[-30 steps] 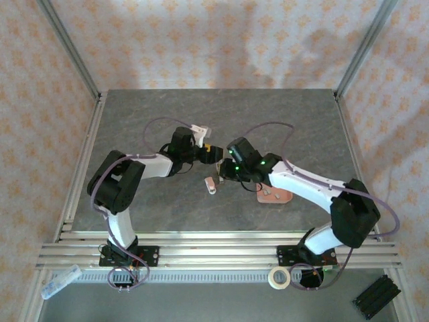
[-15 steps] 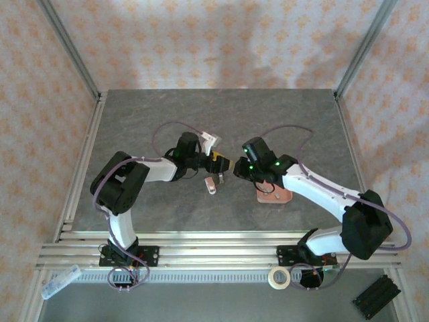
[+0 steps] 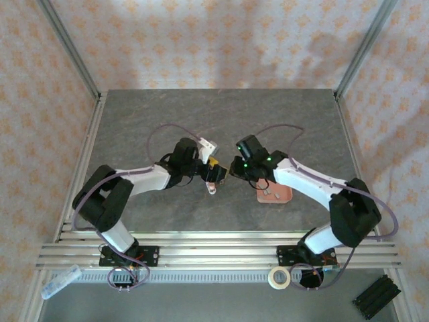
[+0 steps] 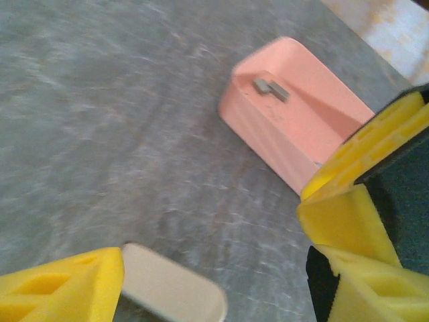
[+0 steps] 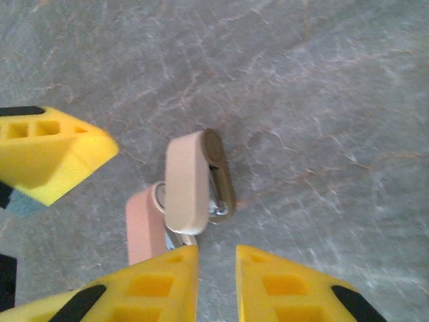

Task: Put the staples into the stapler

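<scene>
Left gripper (image 3: 212, 165) stood wide open, gripping nothing. Stapler (image 3: 212, 184) lay on the grey table (image 3: 147, 121) between the two grippers, its beige end just beside one left finger (image 4: 60, 288). Right gripper (image 5: 216, 253) was nearly closed, the narrow gap empty, its tips just short of the stapler. Staples (image 4: 270, 87) lay on the pink tray (image 3: 283, 196), right of the stapler.

A grey, marble-veined table (image 3: 281, 114) sits in a booth lined with peach wallpaper (image 3: 201, 40) bearing small orange motifs — slim aluminium posts (image 3: 67, 47) rise at its far corners, ribbed aluminium rails (image 3: 214, 251) line its near edge, and soft shadows (image 3: 295, 57) mottle the back wall.
</scene>
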`<action>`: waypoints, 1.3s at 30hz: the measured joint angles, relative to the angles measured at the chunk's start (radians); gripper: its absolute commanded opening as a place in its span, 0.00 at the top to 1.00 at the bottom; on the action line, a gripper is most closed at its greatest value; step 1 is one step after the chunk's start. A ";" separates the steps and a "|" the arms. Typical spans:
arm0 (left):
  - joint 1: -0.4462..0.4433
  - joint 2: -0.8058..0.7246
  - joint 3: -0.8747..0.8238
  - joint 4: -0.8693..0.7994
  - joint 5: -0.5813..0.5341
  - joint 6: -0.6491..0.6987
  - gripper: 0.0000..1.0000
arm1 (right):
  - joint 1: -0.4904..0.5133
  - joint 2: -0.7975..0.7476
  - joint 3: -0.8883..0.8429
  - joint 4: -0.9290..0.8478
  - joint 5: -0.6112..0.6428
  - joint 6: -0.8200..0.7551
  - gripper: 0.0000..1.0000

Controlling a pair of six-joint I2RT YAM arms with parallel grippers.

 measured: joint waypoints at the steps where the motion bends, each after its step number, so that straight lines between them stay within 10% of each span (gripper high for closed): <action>1: 0.014 -0.020 -0.019 0.014 -0.024 -0.019 0.27 | 0.003 0.019 0.020 0.002 -0.003 -0.001 0.82; 17: 0.102 -0.150 -0.131 0.050 -0.242 -0.111 0.25 | 0.075 0.248 0.012 0.220 -0.069 0.035 0.86; 24: 0.103 -0.265 -0.167 0.032 -0.400 -0.114 0.15 | 0.075 0.147 0.025 0.163 0.004 -0.023 0.32; 25: 0.105 -0.298 -0.177 0.029 -0.438 -0.113 0.13 | 0.070 0.124 0.026 0.153 0.023 -0.036 0.04; 39: 0.217 -0.576 -0.421 0.100 -1.041 0.113 0.00 | -0.246 -0.351 -0.338 0.379 0.482 -0.438 0.00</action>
